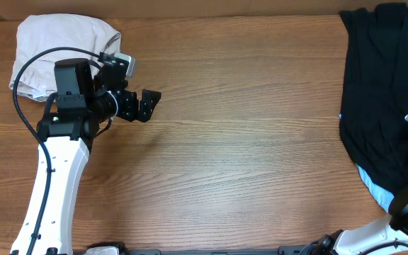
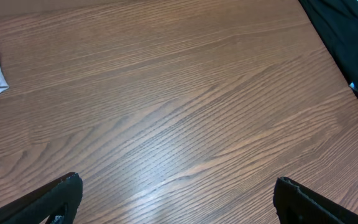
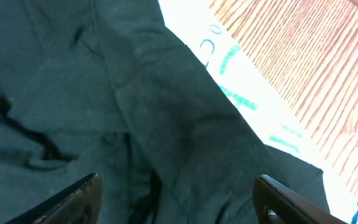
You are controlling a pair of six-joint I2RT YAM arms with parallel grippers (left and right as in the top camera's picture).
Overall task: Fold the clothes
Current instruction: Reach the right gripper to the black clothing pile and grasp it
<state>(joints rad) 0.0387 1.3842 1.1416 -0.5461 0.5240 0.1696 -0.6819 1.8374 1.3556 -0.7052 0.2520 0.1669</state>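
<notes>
Right, table (image 1: 246, 142) mostly bare; black clothes (image 1: 381, 106) heaped at its right edge, unfolded. Beige piece (image 1: 55, 42) top-left prob done. Blue one (image 1: 374, 185) peeks from under black. Right gripper (image 3: 176, 199) jaws apart just above black cloth; left gripper (image 2: 176, 199) jaws wide, empty

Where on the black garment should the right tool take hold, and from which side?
Probably the raised fold of the black garment, from above with the right tool: the cloth lies limp and bunched on the table, so that ridge offers something to pinch.
</notes>
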